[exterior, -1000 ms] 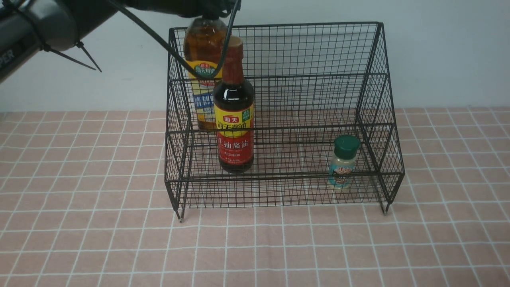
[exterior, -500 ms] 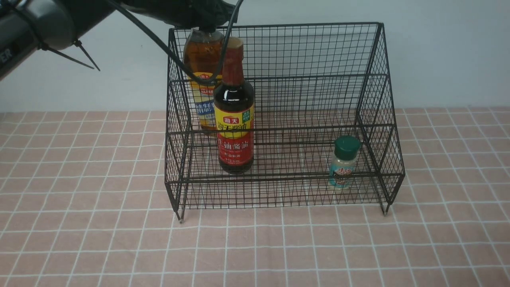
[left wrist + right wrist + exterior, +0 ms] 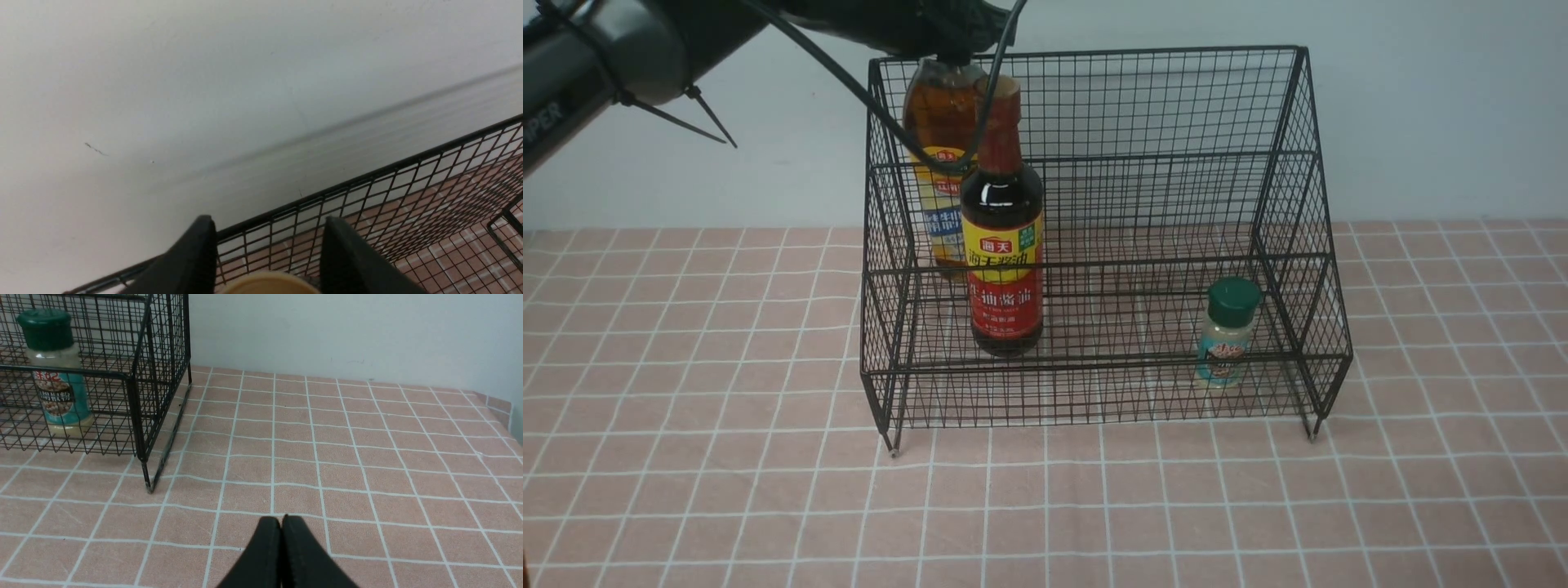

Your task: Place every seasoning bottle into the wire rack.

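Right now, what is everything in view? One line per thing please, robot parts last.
amber-liquid bottle: one, amber with gold cap, upper rear tier of the rack, left side, behind the soy bottle.
soy-sauce bottle: one, dark with red-yellow label, upright on lower tier, left.
shaker jar: one, green cap, lower tier, right.
wire rack: one, black, on the tablecloth.
tablecloth: one, pink with white grid.
left gripper: black, fingers either side of the amber bottle's cap.
right gripper: black, shut, empty, over the tablecloth.
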Robot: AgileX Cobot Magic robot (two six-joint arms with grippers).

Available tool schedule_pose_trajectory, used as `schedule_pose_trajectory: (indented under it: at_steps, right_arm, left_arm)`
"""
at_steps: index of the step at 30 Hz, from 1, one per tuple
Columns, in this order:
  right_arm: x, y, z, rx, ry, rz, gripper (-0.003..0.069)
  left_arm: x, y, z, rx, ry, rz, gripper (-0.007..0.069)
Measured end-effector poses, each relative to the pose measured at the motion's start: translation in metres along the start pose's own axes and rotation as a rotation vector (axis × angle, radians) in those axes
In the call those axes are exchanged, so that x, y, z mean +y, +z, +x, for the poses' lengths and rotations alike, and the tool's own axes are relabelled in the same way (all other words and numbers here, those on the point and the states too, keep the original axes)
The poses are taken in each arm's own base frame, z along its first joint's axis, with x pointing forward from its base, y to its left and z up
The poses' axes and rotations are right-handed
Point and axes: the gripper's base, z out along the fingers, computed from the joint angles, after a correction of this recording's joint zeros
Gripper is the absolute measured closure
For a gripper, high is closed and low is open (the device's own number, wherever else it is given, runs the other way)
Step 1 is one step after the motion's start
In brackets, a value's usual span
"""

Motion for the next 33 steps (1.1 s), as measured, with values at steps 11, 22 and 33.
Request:
schedule_pose_trajectory:
  at_steps: [11, 22, 33]
  right_arm:
    - [0.000, 0.000, 0.000, 0.000, 0.000, 0.000, 0.0673]
    - [0.000, 0.000, 0.000, 0.000, 0.000, 0.000, 0.0673]
    - [0.000, 0.000, 0.000, 0.000, 0.000, 0.000, 0.0673]
  left_arm:
    - [0.000, -0.005, -0.015, -0.121, -0.014, -0.002, 0.0188]
    - [0.000, -0.027, -0.031, -0.183, 0.015, -0.013, 0.0186]
    - [-0.005, -0.127, -0.079, -0.360, 0.033, -0.016, 0.0364]
